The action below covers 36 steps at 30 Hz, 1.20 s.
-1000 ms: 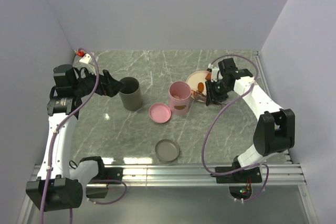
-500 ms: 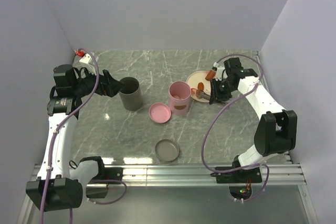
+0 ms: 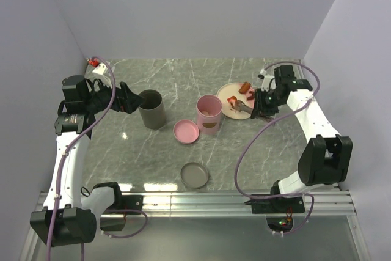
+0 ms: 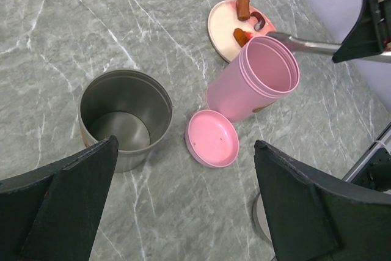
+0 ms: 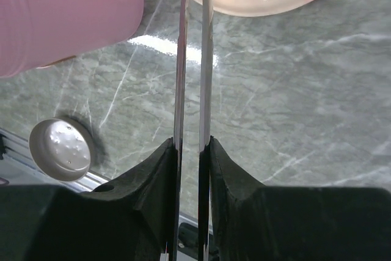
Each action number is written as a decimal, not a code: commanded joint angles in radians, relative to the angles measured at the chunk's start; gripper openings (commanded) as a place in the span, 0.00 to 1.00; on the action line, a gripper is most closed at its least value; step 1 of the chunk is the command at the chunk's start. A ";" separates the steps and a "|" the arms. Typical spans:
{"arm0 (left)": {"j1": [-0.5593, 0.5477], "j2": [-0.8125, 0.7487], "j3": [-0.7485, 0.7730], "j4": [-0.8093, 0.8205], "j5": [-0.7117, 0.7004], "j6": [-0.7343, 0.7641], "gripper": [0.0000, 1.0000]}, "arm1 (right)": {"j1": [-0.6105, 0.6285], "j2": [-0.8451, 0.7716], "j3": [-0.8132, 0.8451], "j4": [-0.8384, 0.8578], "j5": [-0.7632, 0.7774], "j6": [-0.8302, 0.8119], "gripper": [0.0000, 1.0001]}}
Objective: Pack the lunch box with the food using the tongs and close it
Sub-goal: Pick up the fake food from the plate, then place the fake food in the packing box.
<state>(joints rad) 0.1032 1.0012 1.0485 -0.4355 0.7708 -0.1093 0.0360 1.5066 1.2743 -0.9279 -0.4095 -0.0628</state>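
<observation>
The right gripper pinches the tongs, whose tips touch a red food piece at the plate, just right of the open lunch box. The left gripper is spread wide beside a grey canister.

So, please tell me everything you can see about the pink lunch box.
The lunch box is a pink, plastic-looking cylinder with a ridged rim and a dark mark on its side. It stands upright and open on the marble table, between its lid, lying flat beside it, and the plate.
</observation>
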 commanded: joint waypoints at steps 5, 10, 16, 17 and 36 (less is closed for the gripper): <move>0.001 0.016 0.031 -0.046 0.045 0.023 0.99 | -0.031 -0.105 0.123 -0.096 -0.055 -0.087 0.24; 0.003 0.017 0.028 -0.043 0.045 0.019 0.99 | -0.031 -0.163 0.187 -0.158 -0.100 -0.130 0.24; 0.001 0.013 0.027 -0.048 0.045 0.017 0.99 | -0.030 -0.224 0.235 -0.222 -0.140 -0.164 0.24; 0.001 0.011 0.028 -0.051 0.045 0.016 0.99 | -0.031 -0.230 0.241 -0.229 -0.149 -0.173 0.24; 0.001 0.016 0.036 -0.085 0.042 0.037 0.99 | 0.197 -0.243 0.234 -0.253 -0.092 -0.187 0.24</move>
<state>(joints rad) 0.1032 1.0241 1.0489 -0.5217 0.7898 -0.0872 0.2066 1.2831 1.4887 -1.1999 -0.5232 -0.2516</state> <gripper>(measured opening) 0.994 0.325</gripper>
